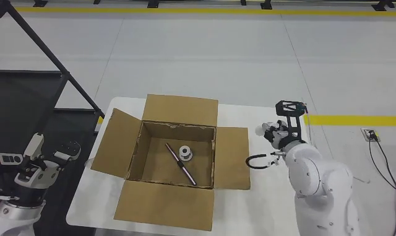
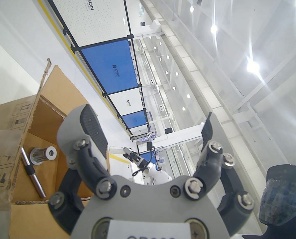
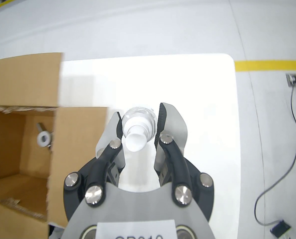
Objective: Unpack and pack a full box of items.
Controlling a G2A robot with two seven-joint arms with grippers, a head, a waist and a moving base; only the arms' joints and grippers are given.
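Well off past the worktop's left edge, my left fingers stand wide apart with nothing between them, pointing up toward the ceiling. To their right sits the open cardboard box, flaps folded out. On its floor a slim metal rod lies on a diagonal, far end toward my left fingers, near end toward the right ones. A short ribbed hub sits just beside its middle. The box's right flap spreads between that opening and my right fingers, which are closed on the neck of a clear bottle. Its long axis runs along my fingers, white cap toward my wrist and body pointing down at the worktop. I cannot tell whether its base touches. Farther right, on the floor, run a yellow line and a black cable.
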